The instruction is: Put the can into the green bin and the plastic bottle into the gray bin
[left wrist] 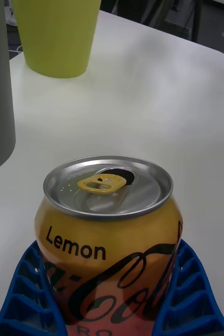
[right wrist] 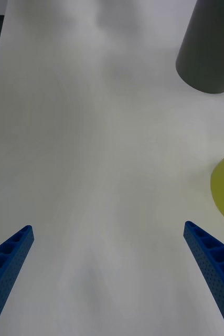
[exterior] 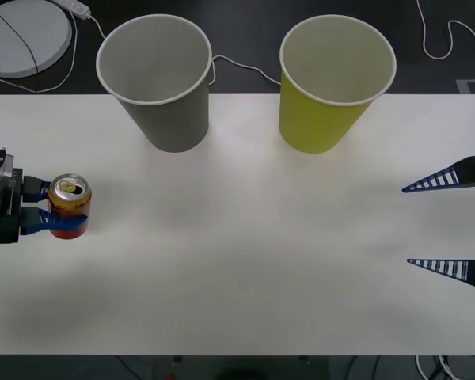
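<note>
We have the can [exterior: 69, 207] gripped at the tabletop's [exterior: 245, 261] left edge.

Front: the left end effector [exterior: 60, 210] clamps its lower body; the right end effector [exterior: 437, 225] waits wide, the green bin [exterior: 332, 87] far off. Left wrist: already opened, we judge it light, thin-walled, easily dented, so hold low and gently. Right wrist: blue fingers [right wrist: 7, 262] spread apart.

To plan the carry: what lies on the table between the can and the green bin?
Bare white table. In the front view, nothing stands between the can, held by the left gripper, and the green bin.
</note>
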You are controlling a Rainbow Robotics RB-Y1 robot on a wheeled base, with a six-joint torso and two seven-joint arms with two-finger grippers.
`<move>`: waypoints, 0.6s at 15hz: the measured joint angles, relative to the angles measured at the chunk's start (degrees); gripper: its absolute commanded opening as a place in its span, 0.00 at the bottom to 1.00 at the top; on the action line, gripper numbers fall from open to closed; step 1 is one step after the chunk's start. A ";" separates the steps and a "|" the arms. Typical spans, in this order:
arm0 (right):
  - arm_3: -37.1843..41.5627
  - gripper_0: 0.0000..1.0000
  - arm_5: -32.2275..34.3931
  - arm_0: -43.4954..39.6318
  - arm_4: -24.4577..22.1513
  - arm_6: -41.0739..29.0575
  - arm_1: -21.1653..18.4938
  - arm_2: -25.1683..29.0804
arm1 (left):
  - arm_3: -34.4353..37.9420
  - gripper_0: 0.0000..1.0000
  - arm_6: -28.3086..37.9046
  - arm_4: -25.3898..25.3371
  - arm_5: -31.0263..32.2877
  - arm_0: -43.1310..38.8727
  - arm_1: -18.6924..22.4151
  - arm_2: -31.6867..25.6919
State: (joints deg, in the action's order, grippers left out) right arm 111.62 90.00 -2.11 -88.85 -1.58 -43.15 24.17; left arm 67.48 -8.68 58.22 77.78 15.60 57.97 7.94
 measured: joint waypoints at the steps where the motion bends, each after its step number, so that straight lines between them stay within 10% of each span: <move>1: 0.00 1.00 0.00 0.00 0.00 0.00 0.00 0.00 | 4.46 0.01 3.89 2.80 -0.05 -2.12 0.28 -3.31; 9: 0.00 1.00 0.00 0.00 0.00 0.00 0.00 0.00 | 34.06 0.03 33.61 16.76 -0.60 -12.67 3.29 -20.32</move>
State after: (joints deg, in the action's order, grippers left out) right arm 111.62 90.00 -2.11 -88.85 -1.58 -43.15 24.17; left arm 101.54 24.93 74.98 77.19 2.93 61.27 -12.38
